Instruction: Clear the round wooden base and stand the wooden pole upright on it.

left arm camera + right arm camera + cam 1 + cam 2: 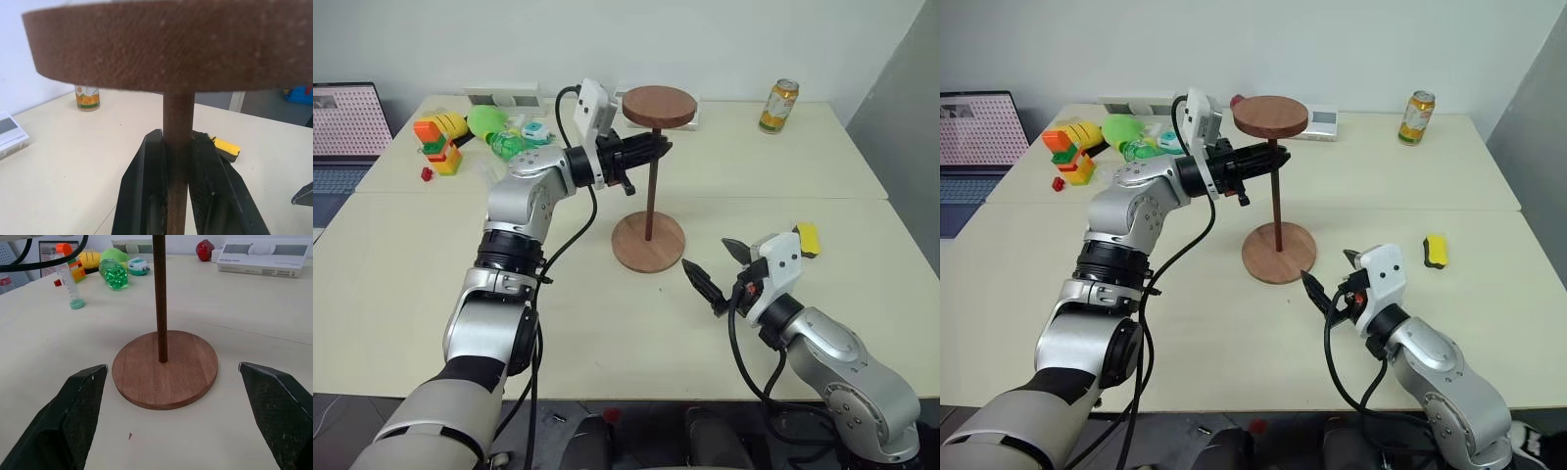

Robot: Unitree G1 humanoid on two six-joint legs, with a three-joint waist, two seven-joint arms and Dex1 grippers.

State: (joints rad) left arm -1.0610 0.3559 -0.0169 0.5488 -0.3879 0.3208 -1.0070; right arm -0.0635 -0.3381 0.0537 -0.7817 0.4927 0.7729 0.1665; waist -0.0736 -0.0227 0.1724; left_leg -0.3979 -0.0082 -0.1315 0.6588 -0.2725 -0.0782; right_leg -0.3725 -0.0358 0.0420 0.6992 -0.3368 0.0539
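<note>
Two grippers work over the cream table [822,176]. Left gripper [658,149] pinches the wooden pole [650,201] high up, just under its thick top disc, fingers [146,196] pressed against the rod on both sides. Pole stands upright with its lower end in the centre of the round wooden base [648,243], which lies flat mid-table. Right gripper [713,266] hovers near the base's right side, fingers [78,406] spread wide and holding nothing. A yellow sponge [808,238] lies beyond it; a drink can [779,106] stands far back.
</note>
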